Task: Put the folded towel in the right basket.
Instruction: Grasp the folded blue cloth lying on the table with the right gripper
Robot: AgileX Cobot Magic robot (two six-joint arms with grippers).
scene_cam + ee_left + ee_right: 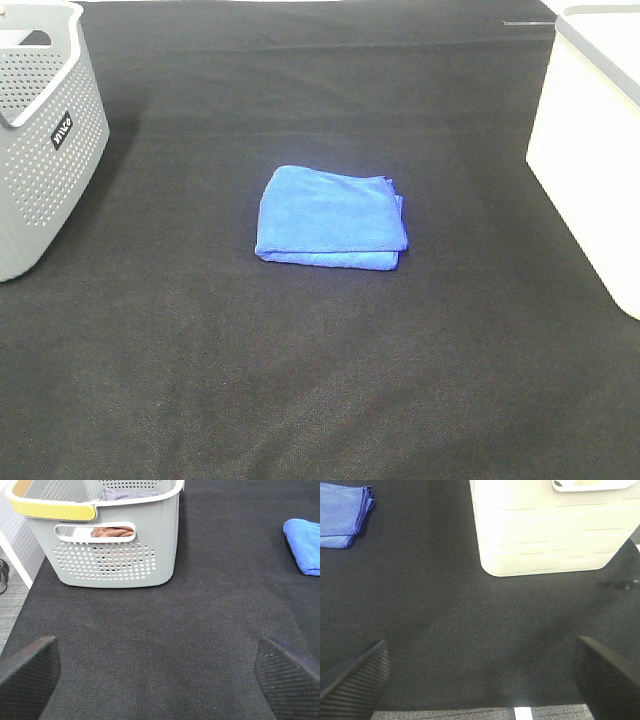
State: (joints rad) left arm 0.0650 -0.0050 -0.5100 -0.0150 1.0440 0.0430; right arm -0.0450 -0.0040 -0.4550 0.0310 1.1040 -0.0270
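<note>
Towel: the folded blue towel [330,218] lies flat in the middle of the black counter [300,400].
Right basket: the white basket [590,140] stands at the right edge, well apart from the towel.
Left basket: the grey basket [45,140] stands at the left.
My left jaws: wide, holding nothing.
My right jaws: wide, holding nothing.
Done: nothing yet, I think.
Left to do: grab the towel, lift it, put it in the white basket.

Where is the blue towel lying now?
In the exterior high view the blue towel lies centrally, between the grey basket at left and the white basket at right.
</note>
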